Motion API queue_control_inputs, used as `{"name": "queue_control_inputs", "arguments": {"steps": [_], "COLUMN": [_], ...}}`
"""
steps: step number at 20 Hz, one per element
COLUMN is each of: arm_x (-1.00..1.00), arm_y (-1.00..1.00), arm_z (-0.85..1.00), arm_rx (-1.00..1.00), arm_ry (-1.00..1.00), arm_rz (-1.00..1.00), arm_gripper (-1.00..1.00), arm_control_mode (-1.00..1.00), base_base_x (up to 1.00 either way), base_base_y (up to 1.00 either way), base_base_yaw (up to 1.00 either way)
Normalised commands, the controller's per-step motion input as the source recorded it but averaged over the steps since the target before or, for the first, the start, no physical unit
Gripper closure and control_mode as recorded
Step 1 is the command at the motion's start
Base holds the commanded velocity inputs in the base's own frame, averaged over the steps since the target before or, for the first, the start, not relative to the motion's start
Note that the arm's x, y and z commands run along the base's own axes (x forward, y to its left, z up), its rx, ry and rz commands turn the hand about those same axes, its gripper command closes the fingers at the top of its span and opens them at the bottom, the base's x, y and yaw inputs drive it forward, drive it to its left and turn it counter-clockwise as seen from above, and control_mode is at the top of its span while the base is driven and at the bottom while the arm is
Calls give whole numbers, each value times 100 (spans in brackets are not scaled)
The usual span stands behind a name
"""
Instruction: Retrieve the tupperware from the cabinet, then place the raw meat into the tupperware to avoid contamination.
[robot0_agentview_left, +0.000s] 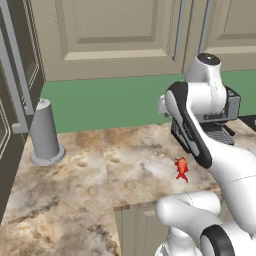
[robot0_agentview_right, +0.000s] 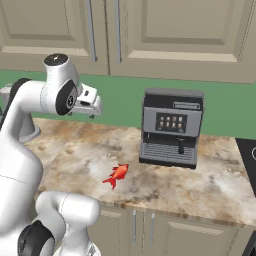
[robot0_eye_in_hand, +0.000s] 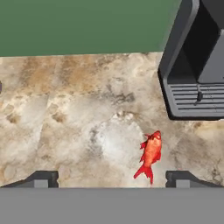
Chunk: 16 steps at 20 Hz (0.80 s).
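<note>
The raw meat (robot0_eye_in_hand: 150, 154), a small red-orange fish, lies on the marble counter (robot0_agentview_right: 75, 150) in front of the coffee machine; it also shows as the raw meat (robot0_agentview_left: 182, 169) and the raw meat (robot0_agentview_right: 117, 176). My gripper (robot0_eye_in_hand: 111, 178) hovers above the counter, open and holding nothing, its fingertips (robot0_eye_in_hand: 181, 178) set wide apart. From the right base camera the gripper (robot0_agentview_right: 91, 107) hangs over the counter to the left of the machine. The beige cabinet (robot0_agentview_right: 175, 35) above has both doors shut, as does the same cabinet (robot0_agentview_left: 115, 35). The tupperware is hidden.
A dark coffee machine (robot0_agentview_right: 171, 127) stands against the green wall at the right. A grey cylinder on a round base (robot0_agentview_left: 46, 132) stands at the far left, beside a dark brown cabinet (robot0_agentview_left: 12, 100). Grey bar handles (robot0_agentview_right: 91, 30) run down the beige doors.
</note>
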Motion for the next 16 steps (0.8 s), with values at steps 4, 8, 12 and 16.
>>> {"name": "queue_control_inputs", "arguments": {"steps": [4, 8, 12, 16], "arm_x": [8, 2, 3, 26], "arm_y": [-3, -7, -9, -6], "arm_z": [83, 82, 73, 56], "arm_rx": [-1, 0, 0, 0], "arm_ry": [-16, -15, -16, -17], "arm_rz": [-10, -11, -11, -6], "arm_gripper": [-100, -100, -100, -100], "arm_control_mode": [-100, -100, -100, -100], "base_base_x": [0, 0, 0, 0], "base_base_y": [0, 0, 0, 0], "base_base_yaw": [0, 0, 0, 0]}}
